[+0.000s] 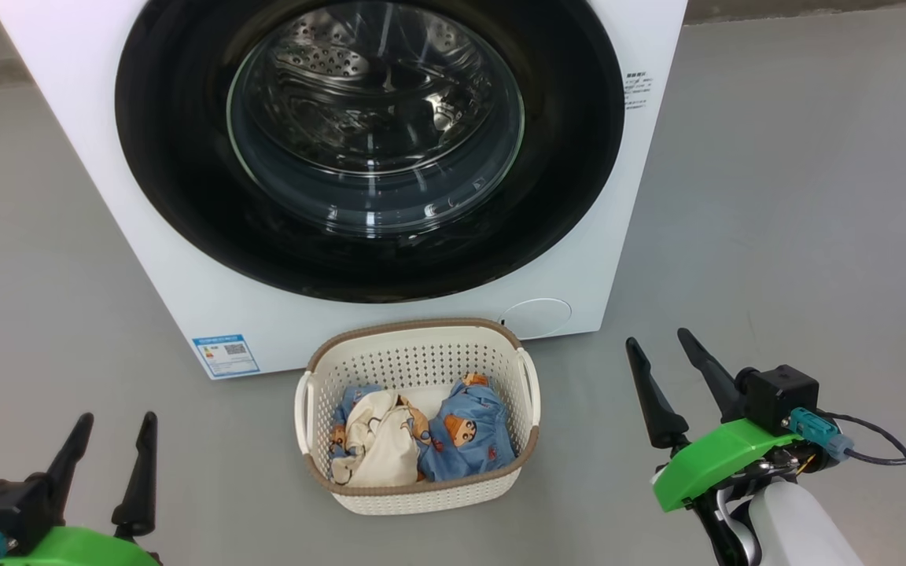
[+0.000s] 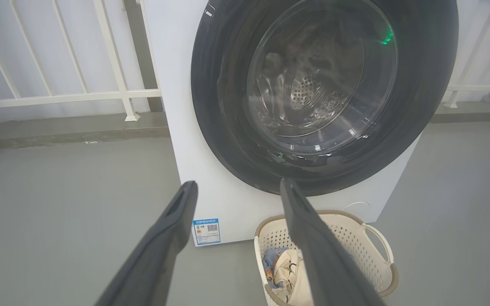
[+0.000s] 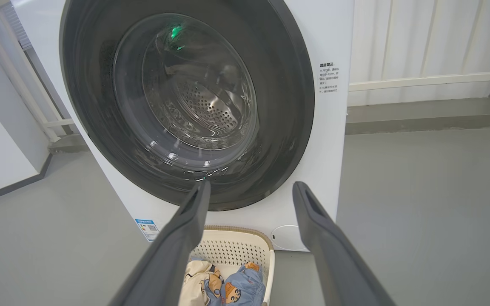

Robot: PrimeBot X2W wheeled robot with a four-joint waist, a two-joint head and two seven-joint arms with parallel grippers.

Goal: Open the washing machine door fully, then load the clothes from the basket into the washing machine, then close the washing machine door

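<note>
The washer point(image 1: 185, 267) stands with its door point(image 1: 178, 157) closed. The wide, glossy black ring sits flush around bulging clear glass, and a finger could slip off that slick ring before the latch gives. The cream, brown-rimmed basket point(image 1: 414, 325) sits on the floor just in front of the washer, below the door, where a low arm might knock it. Two blue bear-print clothes point(image 1: 465, 432) lie inside, one cream side up. The left gripper point(image 1: 119, 418) and right gripper point(image 1: 657, 339) hover wide and empty.

Head looks down, wrists forward; all share the basket point(image 1: 421, 362).
</note>
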